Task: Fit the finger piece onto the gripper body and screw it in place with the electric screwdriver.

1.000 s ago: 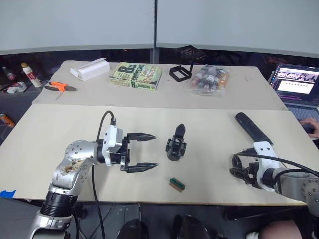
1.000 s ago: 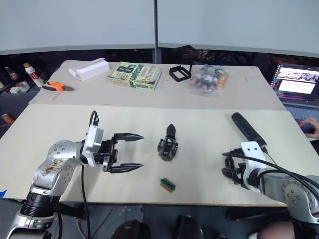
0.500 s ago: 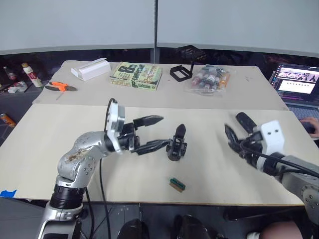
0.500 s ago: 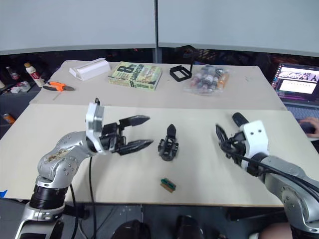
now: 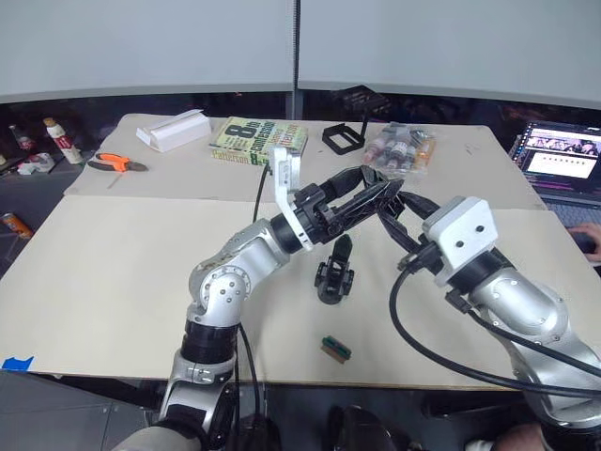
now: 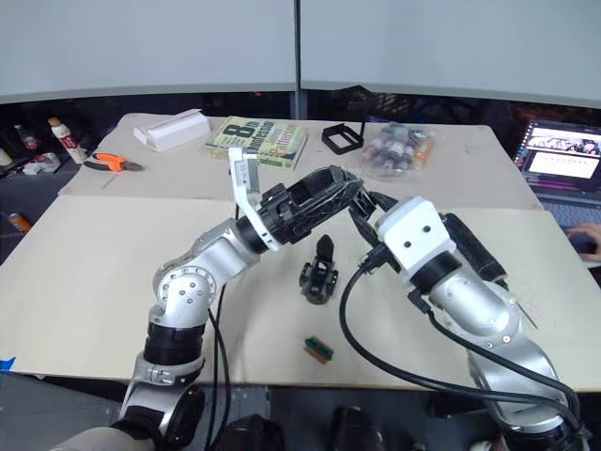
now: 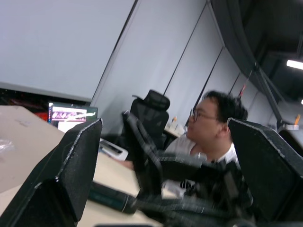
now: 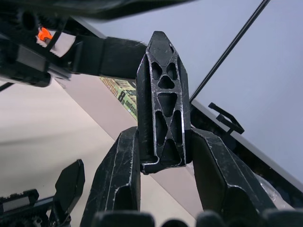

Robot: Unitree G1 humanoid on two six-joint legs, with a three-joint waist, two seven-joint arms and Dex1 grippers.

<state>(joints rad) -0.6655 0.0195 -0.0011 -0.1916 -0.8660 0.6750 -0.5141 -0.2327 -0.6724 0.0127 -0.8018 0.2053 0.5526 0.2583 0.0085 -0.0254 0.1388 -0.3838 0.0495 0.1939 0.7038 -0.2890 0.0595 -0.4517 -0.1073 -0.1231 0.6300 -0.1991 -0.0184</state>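
Right gripper (image 8: 163, 138): clenched on the finger piece (image 8: 163, 113), one black finger on each side of its wide end, pointed end standing free above the fingertips.

From the head views: raised over the middle of the table (image 5: 113, 263), above the gripper body (image 5: 334, 272), and crossing there with the left gripper (image 5: 383, 190). Cannot make out the finger piece itself in these views among the black fingers. Stands upright on the table, the gripper body, touching neither arm, its pointed finger up. Lies behind the right arm on the table, the electric screwdriver (image 6: 474, 252), partly hidden by it. Near the front edge, well apart from the gripper body, a small green-and-brown block (image 5: 333, 348). On the far table, a book (image 5: 258, 141), a black wire frame (image 5: 343, 136) and an orange tool (image 5: 115, 163).

From the left wrist view: left gripper fingers spread wide, the finger piece between them. Beyond them, blurred, the right gripper, and further a person (image 7: 213, 130) sitting beside a black chair (image 7: 149, 111).

From the right wrist view: finger piece upright in the grip, ribbed face showing, with the left arm passing across behind it.
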